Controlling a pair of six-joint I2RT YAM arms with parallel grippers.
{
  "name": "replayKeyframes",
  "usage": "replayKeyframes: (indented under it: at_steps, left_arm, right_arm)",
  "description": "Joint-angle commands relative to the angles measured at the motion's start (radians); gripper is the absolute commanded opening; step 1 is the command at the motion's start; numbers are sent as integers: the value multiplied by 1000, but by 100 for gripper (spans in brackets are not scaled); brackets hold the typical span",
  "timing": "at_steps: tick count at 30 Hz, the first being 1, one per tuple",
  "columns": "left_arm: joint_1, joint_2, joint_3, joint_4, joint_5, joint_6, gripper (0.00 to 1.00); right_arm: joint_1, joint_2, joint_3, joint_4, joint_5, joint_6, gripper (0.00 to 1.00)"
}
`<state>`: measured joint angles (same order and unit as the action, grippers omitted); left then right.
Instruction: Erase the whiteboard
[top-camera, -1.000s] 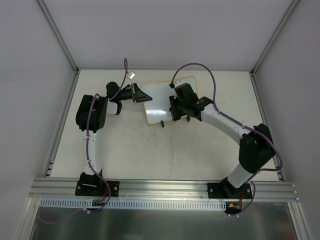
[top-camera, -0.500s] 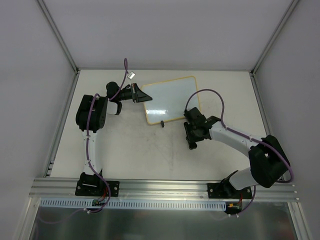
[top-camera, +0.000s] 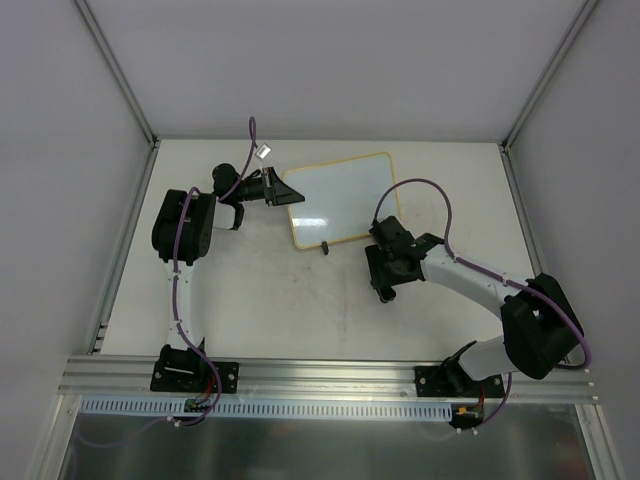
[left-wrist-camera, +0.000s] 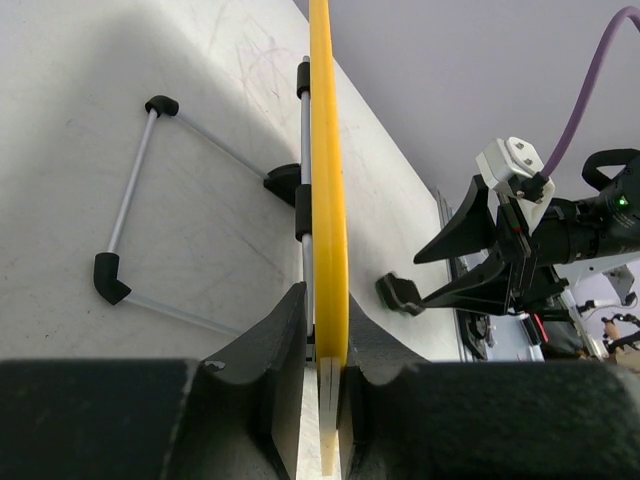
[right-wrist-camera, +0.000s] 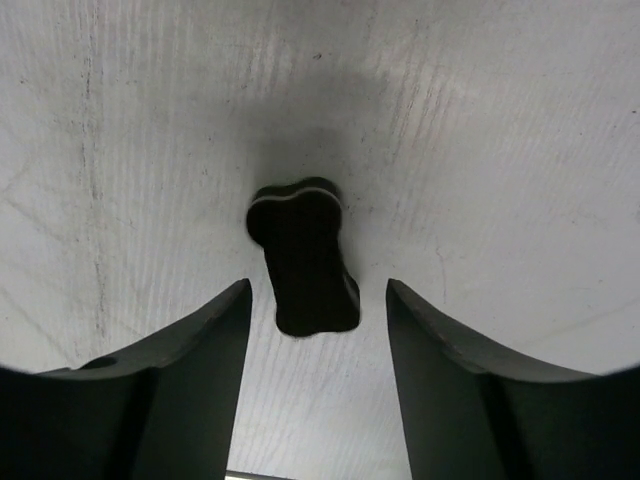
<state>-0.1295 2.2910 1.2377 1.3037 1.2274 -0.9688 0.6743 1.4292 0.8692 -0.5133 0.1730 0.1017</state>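
The left hand (top-camera: 274, 187) is clamped on the left rim of the whiteboard (top-camera: 342, 197). The board is smooth and white with rounded corners and a yellow rim, and it is at the far middle of the scratched tabletop (top-camera: 260, 290). The right hand (top-camera: 386, 282) is spread apart around a black, bone-shaped eraser (right-wrist-camera: 303, 270), without touching it.

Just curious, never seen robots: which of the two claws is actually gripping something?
The left gripper, clamped on the yellow edge of the whiteboard; the right gripper stands open around the black eraser.
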Motion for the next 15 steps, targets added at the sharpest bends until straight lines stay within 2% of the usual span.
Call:
replayKeyframes:
  at_steps: [1,5,15]
  left_arm:
    - [7,15,9,353,41,38,16]
    - [7,15,8,353,40,36,21]
    - [7,12,2,355,37,42,37]
  right_arm:
    - [7,-27,-10,-17,26,10,61]
    - [7,-26,-13,-11,33,12,65]
    - [8,-47,-19,-2,36,12,65]
